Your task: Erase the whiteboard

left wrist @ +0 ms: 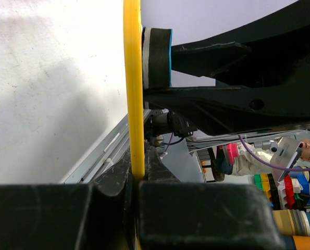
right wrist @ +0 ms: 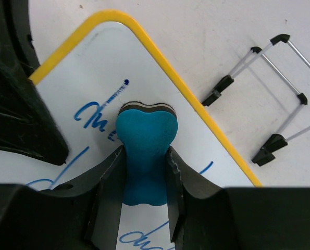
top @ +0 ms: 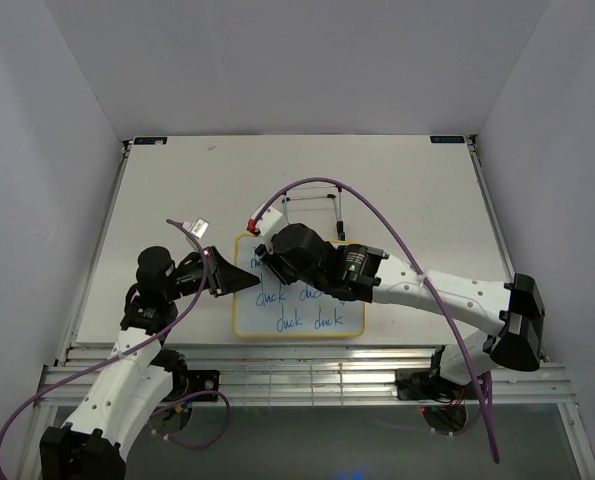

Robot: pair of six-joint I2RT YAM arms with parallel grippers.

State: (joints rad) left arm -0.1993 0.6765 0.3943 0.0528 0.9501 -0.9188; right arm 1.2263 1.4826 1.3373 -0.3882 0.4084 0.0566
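One white table lies under everything here, and the whiteboard is held up above it by my left gripper near the front edge, between my two arms and roughly over the middle of the tabletop. My left gripper meets the board at its left edge; the left wrist camera shows that gripper closed all the way down on the yellow frame, which runs straight up between the jaws. My right gripper hangs over the board's far left corner, reaching in from the right. Just beyond the board's far edge lies the thin silver wire stand, flat on the table. Smaller than that is the blue bone-shaped eraser, pinched tight at its waist between my right jaws, its dark felt end pressed against the white surface. Blue handwriting covers the board: rows of "duck" show along the near half, and a short broken blue stroke sits just left of the eraser's head.
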